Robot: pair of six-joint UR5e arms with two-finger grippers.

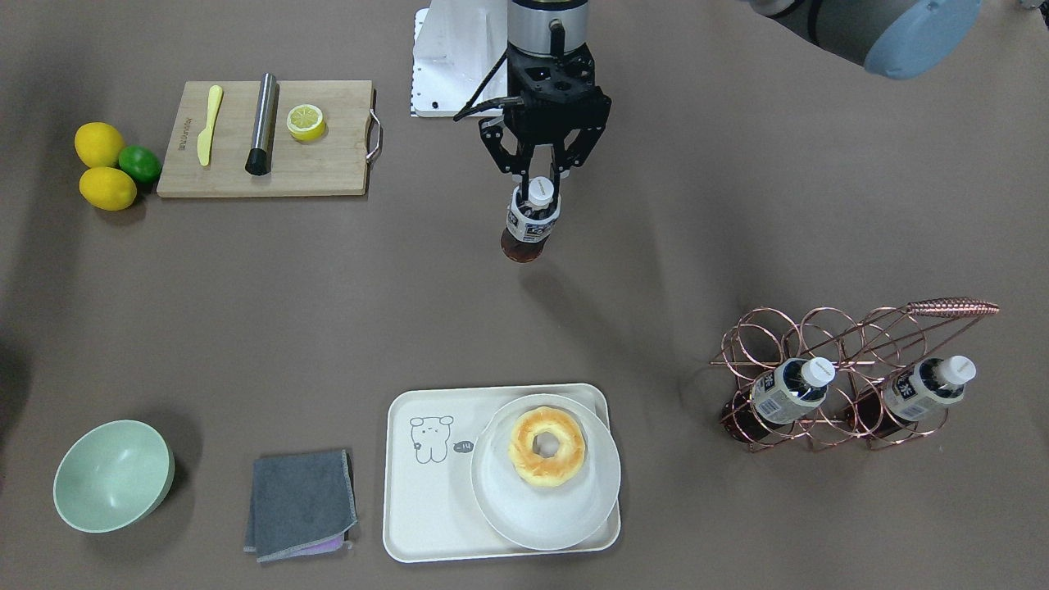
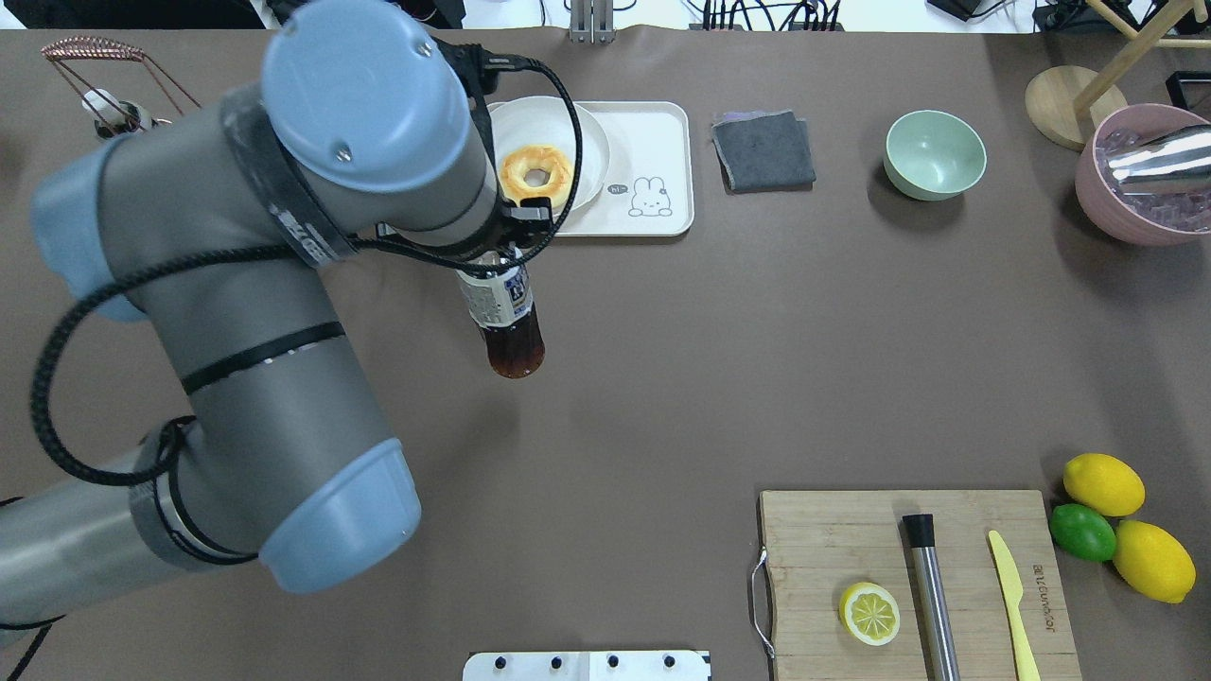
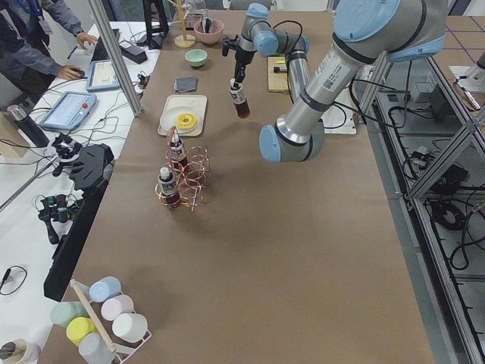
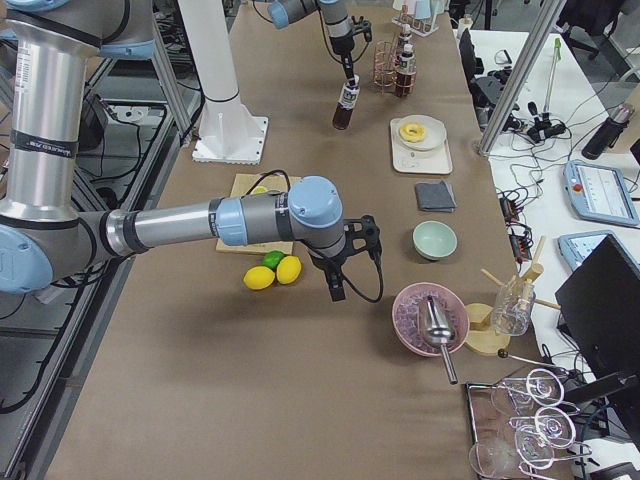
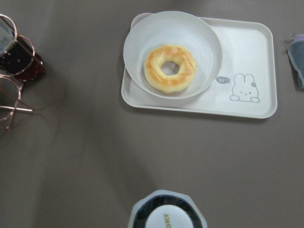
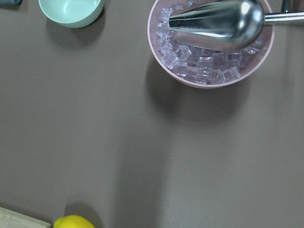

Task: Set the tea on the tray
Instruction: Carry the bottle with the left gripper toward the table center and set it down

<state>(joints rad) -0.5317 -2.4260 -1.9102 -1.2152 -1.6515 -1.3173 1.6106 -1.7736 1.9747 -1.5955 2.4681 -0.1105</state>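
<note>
I'm running this rig in a robotics lab: aluminium frame posts (image 3: pixel 115 57) line the table (image 3: pixel 250 250) edge, and beyond it an operator (image 3: pixel 30 38) sits by teach pendants (image 3: pixel 64 110).

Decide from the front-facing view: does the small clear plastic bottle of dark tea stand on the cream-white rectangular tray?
No: the left gripper holds the bottle well away from the tray.

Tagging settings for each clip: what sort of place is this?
Most likely a robotics lab staged as a café counter: aluminium frame posts, an operator and teach pendants alongside the table, and props such as a doughnut on a plate.
</note>
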